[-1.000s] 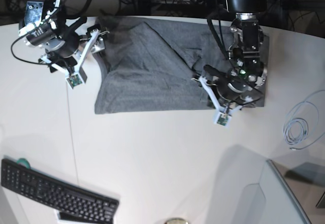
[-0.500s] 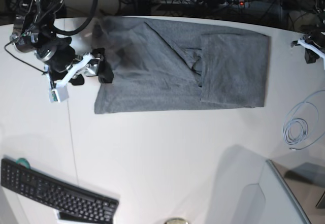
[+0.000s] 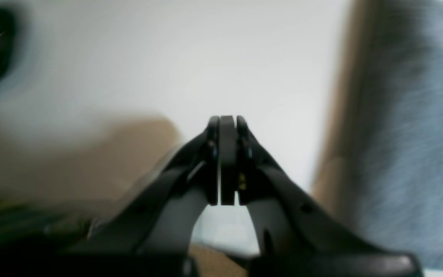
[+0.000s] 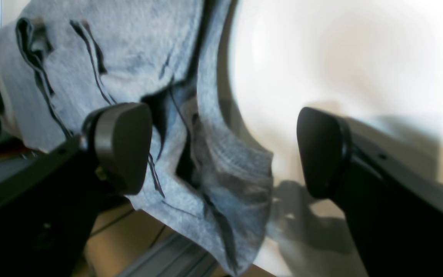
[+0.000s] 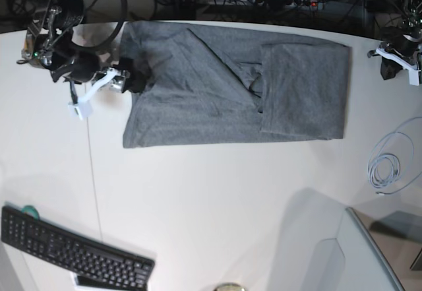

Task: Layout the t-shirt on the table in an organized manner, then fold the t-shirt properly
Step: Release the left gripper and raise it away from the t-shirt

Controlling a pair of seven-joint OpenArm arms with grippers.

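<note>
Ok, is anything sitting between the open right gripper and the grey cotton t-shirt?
Nothing visible is. The open right gripper hangs at the edge of the heather-grey knit t-shirt, one finger over the cloth, the other over the white table.

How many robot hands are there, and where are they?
2. The right hand is at the t-shirt's far edge, open around the cloth. The left hand is at the opposite table edge, shut and empty.

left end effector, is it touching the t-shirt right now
Apart. In the base view the left end effector sits at the table edge, with bare white tabletop between it and the t-shirt. Its wrist view shows it shut on nothing.
</note>
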